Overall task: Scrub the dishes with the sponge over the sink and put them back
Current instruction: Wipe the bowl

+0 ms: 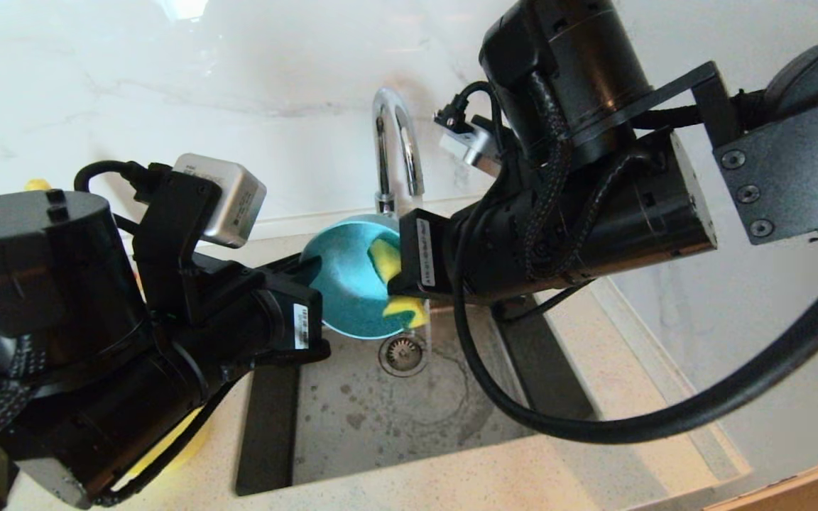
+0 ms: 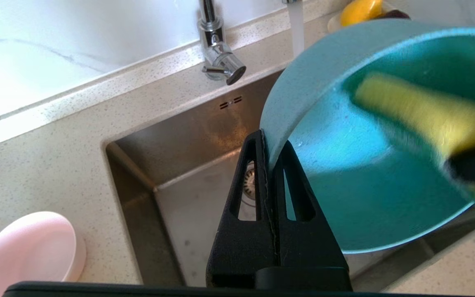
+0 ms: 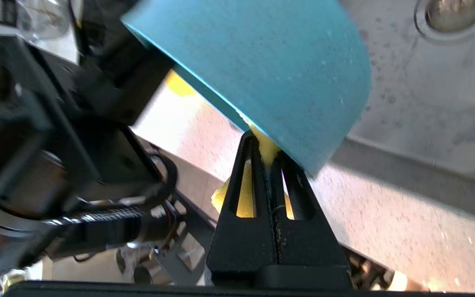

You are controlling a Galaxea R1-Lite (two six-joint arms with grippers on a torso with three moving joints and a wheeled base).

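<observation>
Two hands over sink (image 1: 380,419), left hand (image 2: 271,140) gripping blue bowl (image 1: 348,284), right hand (image 3: 268,142) pinching sponge (image 1: 384,257)

Bright glare on backsplash (image 1: 167,64); sponge (image 2: 427,111) blurred.

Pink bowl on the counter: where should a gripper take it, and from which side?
The pink bowl appears to sit upright beside the sink, so its rim stands free. Probably come from above and pinch across its rounded sides near the base; they taper, so slipping is a risk.
</observation>
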